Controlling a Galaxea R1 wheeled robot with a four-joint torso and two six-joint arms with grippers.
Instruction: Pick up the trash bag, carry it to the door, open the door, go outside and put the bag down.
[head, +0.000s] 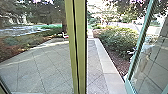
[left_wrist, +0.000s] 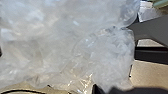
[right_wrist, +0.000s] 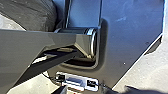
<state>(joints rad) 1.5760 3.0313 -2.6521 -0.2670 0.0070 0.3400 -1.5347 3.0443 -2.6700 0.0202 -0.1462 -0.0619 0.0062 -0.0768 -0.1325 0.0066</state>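
- Nearest, in the left wrist view, was the bag (left_wrist: 62, 50), clear and crumpled, above or on a tan floor (left_wrist: 150, 77); whether it touched that floor, I could not tell.
- The bag ran past the edges of that view, so which way it pointed and how its long axis lay could not be made out. Its surface bulged in soft, uneven folds.
- The left gripper (left_wrist: 110, 90) was close by the bag; whether it was clenched on it or released, I could not tell.
- The right gripper (right_wrist: 95, 90) was near the robot's dark base (right_wrist: 130, 37), over pale ground (right_wrist: 147, 72); its state could not be told either.
- Beside that base lay one dark, wrinkled thing (right_wrist: 37, 15), too unclear to name.
- Ahead stood one upright post (head: 81, 50), yellow-green with a dark seam, and left of it one glass pane (head: 37, 62).
- Right of the post was one open gap, then one door (head: 138, 45), teal-framed and glazed, standing open.
- Through the gap ran grey paving (head: 93, 65), its joints slanting, with one pale border (head: 105, 65) along it.
- Beyond the border came one mulch bed (head: 117, 66) and a green bush (head: 118, 40).
- Farthest off were trees (head: 107, 10) in bright daylight.
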